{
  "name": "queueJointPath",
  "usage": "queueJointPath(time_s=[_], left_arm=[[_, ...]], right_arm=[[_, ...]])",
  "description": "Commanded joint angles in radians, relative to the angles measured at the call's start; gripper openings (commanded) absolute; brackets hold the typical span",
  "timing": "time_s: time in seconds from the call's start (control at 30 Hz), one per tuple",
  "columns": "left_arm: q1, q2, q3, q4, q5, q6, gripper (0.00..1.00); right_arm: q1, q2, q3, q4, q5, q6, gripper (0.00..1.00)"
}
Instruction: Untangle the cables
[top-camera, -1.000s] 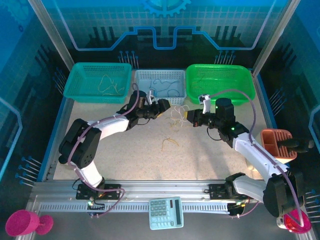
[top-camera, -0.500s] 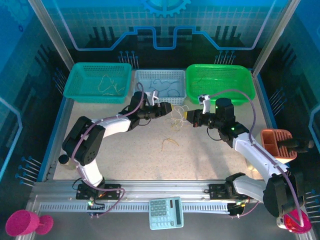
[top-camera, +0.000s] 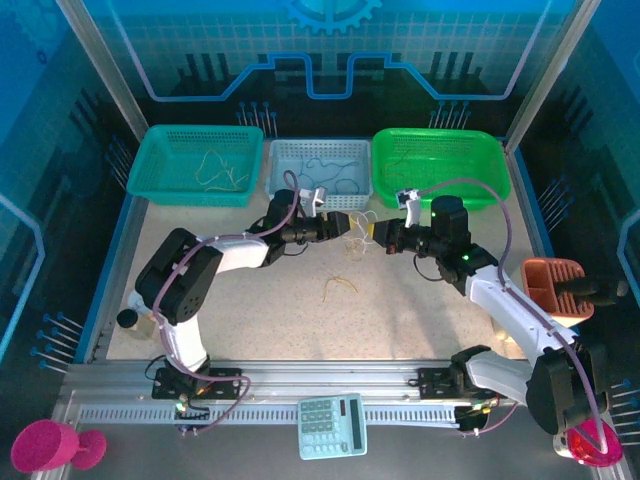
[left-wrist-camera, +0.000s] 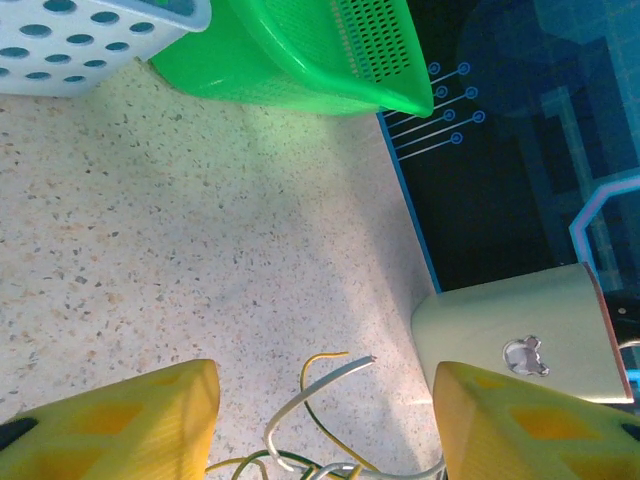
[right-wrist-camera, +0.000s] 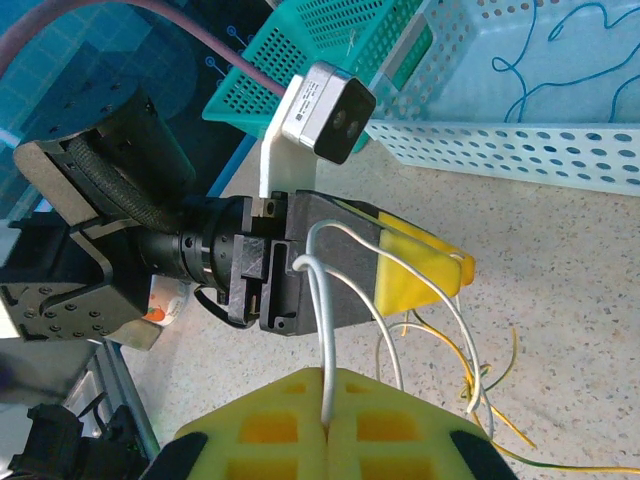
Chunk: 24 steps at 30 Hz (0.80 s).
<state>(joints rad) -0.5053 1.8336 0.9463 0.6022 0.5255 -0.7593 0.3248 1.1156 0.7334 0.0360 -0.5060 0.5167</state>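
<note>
The cables (top-camera: 356, 236) form a small clump of thin white, yellow and dark wires at the back middle of the table, between my two grippers. My left gripper (top-camera: 343, 224) is open, with loose wire ends (left-wrist-camera: 318, 400) lying between its yellow fingers (left-wrist-camera: 120, 425) and touching neither. From the right, my right gripper (top-camera: 378, 232) is shut on a white wire (right-wrist-camera: 322, 330), which loops up out of its closed tips (right-wrist-camera: 328, 390) and trails down to the clump (right-wrist-camera: 470, 385). One yellow wire (top-camera: 338, 287) lies apart, nearer the middle.
Three baskets line the back: teal (top-camera: 165, 170) with yellow wires, pale blue (top-camera: 290, 175) with blue wires, green (top-camera: 480, 180). An orange holder (top-camera: 552, 283) stands at the right edge. A calculator (top-camera: 332, 440) and a pink cup (top-camera: 45, 445) sit in front of the rail.
My left gripper has moved right to the clump, and its jaws have narrowed a little. The right arm has stayed put, still holding the white wire.
</note>
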Motion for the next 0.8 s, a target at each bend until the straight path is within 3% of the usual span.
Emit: queueJointPath(time_s=[0.0,0.27,0.4,0.53,0.77], left_arm=[[-0.012,0.026,-0.006,0.072,0.031,-0.004,0.56],[-0.016,0.055,0.002,0.106,0.037,-0.024,0.44],[-0.016,0.059,-0.001,0.119,0.028,-0.031,0.26],[-0.012,0.022,0.001,0.088,0.011,-0.014,0.00],[0.013,-0.128,0.050,-0.178,-0.090,0.095,0.00]], right_arm=[[-0.012,-0.013,0.003,0.027,-0.016,0.006,0.00],[-0.012,-0.016,0.002,0.024,-0.014,0.006,0.00],[-0.012,-0.020,0.001,0.017,-0.011,0.000,0.00],[-0.015,-0.029,-0.009,-0.001,0.006,-0.014,0.00],[-0.039,-0.036,-0.086,-0.007,0.052,-0.025,0.00]])
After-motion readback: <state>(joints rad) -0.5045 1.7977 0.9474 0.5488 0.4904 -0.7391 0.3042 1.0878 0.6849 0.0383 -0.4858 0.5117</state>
